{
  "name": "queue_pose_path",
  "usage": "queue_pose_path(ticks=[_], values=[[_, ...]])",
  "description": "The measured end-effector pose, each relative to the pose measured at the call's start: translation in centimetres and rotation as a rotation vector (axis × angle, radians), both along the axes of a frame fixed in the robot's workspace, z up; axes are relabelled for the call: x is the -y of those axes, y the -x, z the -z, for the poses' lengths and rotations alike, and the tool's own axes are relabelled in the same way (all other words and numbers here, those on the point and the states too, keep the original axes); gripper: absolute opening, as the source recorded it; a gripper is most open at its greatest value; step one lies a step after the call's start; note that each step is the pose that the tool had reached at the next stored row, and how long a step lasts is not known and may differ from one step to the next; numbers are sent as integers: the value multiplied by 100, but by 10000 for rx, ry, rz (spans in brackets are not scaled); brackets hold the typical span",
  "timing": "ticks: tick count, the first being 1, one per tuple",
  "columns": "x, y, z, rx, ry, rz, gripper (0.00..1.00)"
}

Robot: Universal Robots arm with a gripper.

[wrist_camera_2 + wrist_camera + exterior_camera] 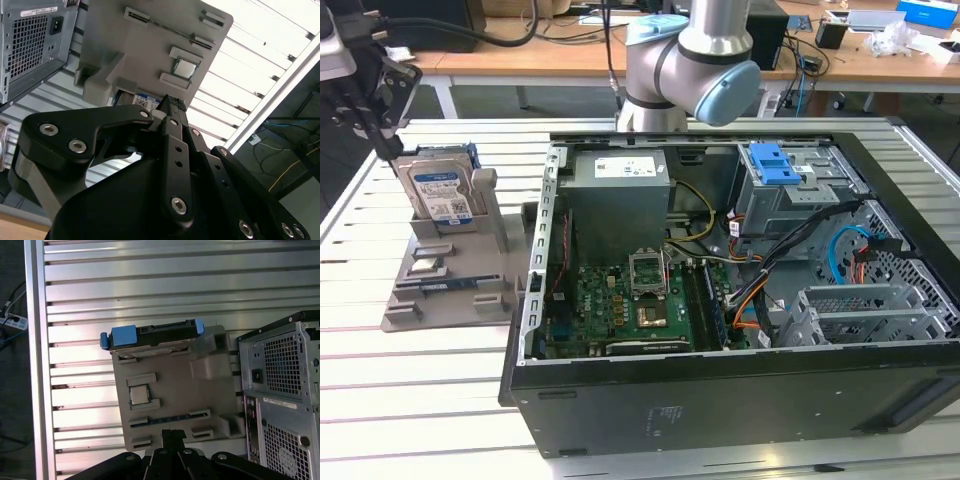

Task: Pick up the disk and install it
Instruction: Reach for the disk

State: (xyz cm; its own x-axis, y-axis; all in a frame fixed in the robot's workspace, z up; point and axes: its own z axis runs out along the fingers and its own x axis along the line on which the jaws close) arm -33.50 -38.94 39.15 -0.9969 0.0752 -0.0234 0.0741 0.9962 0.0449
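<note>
On the slatted table (420,400), toward the exterior view's left, lay a gray holder (450,295). A small silver chip (425,266) lay flat in it on the near side. The disk (440,190) stood in a slot at the holder's far edge. It stood on its end, so its long side ran up and down. Its flat face with the white-and-blue label looked toward the exterior camera. In the first wrist view the disk (150,332) was seen from above as a thin strip along one edge of the holder (205,395), with blue frame bits at both ends.

The low part of the disk sat down in the slot. A gray holder wall rose just beside it on the exterior view's right. The top part stuck up free, with open air over it. The big open case (720,400) stood just beside the holder on the exterior view's right. Bare table slats lay on the other side.

The gripper (392,155) hung by the disk's top corner on the exterior view's left, near it but apart. It pointed down with a small slant toward the disk. In the first wrist view the gripper (172,435) looked down on the holder, and its fingers (167,440) were pressed together.

Farther back, behind the case, stood the arm (690,60) with its gray and blue joint. At the far side inside the case a blue latch (775,165) sat on top of a metal cage (800,205)
</note>
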Motion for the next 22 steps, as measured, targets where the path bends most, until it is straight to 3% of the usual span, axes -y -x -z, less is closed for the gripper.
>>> queue_pose_path(ticks=[6,13,22], values=[[-17,69,3,0,0,0,11],[-153,160,16,-1,7,1,11],[-282,187,58,-1,9,1,11]])
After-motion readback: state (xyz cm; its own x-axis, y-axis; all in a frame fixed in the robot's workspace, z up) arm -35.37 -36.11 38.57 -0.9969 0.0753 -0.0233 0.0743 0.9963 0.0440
